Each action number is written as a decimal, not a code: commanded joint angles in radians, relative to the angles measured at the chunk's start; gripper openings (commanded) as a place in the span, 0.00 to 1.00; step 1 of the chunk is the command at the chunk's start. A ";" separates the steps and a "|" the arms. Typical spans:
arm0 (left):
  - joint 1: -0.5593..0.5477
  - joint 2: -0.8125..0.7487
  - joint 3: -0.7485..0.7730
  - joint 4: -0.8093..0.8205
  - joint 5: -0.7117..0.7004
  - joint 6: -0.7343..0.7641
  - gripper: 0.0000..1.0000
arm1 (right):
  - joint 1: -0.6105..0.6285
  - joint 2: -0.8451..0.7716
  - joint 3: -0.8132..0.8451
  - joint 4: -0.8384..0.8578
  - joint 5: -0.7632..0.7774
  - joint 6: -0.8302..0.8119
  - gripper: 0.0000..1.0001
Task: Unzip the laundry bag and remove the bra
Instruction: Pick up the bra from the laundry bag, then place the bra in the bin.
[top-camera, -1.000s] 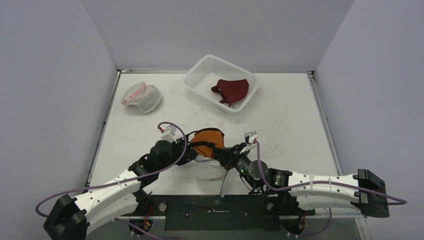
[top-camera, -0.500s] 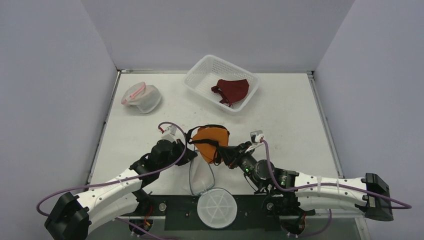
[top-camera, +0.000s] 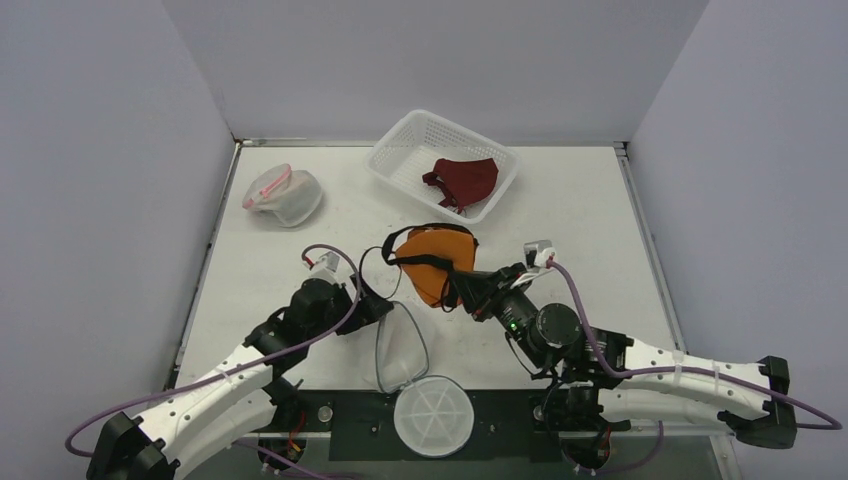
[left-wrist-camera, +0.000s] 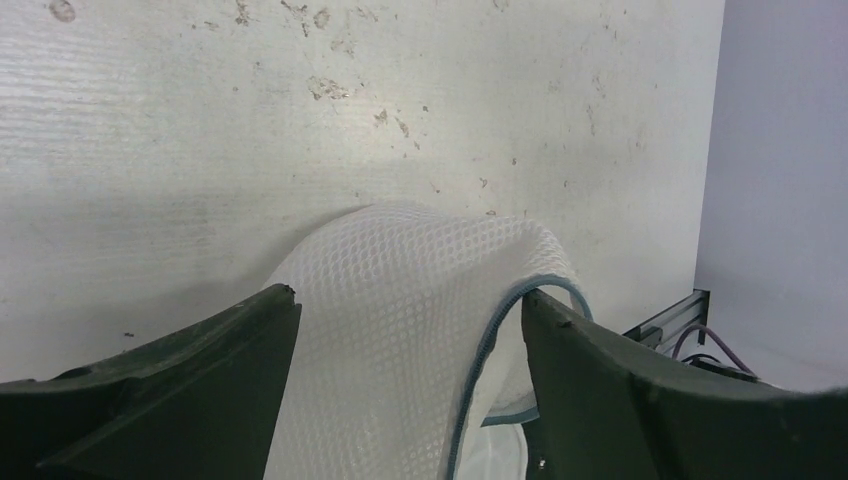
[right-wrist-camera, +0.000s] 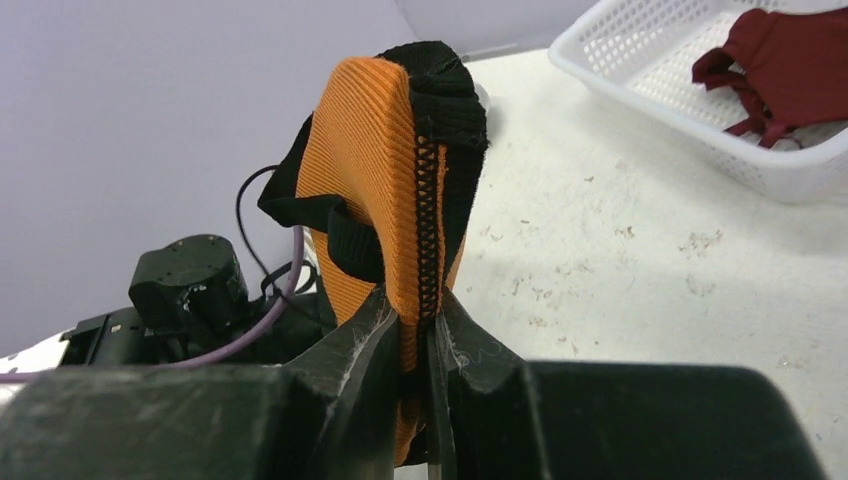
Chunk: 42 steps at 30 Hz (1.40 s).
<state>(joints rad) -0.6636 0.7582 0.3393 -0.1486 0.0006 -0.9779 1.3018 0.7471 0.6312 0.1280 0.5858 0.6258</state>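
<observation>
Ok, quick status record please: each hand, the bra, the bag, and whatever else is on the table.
left hand: open, mesh of the bag lying loose between its fingers
right hand: shut on the orange bra
orange bra: out of the bag, held upright
bag: slumped at the near edge, by the arm bases
basket: back centre, red bra inside
second bag: back left, apart from both hands
</observation>
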 joint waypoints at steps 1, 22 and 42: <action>0.021 -0.042 0.098 -0.107 -0.003 0.038 0.86 | -0.006 -0.022 0.115 -0.120 0.094 -0.076 0.05; 0.036 -0.252 0.162 -0.364 -0.031 0.068 0.98 | -0.717 0.449 0.393 0.016 -0.505 0.064 0.05; 0.042 -0.324 0.053 -0.318 -0.133 -0.086 0.94 | -0.820 1.208 0.947 0.162 -0.598 -0.039 0.05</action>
<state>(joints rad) -0.6266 0.4313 0.3977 -0.4980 -0.1097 -1.0588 0.4934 1.9205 1.5028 0.1528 0.0013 0.6128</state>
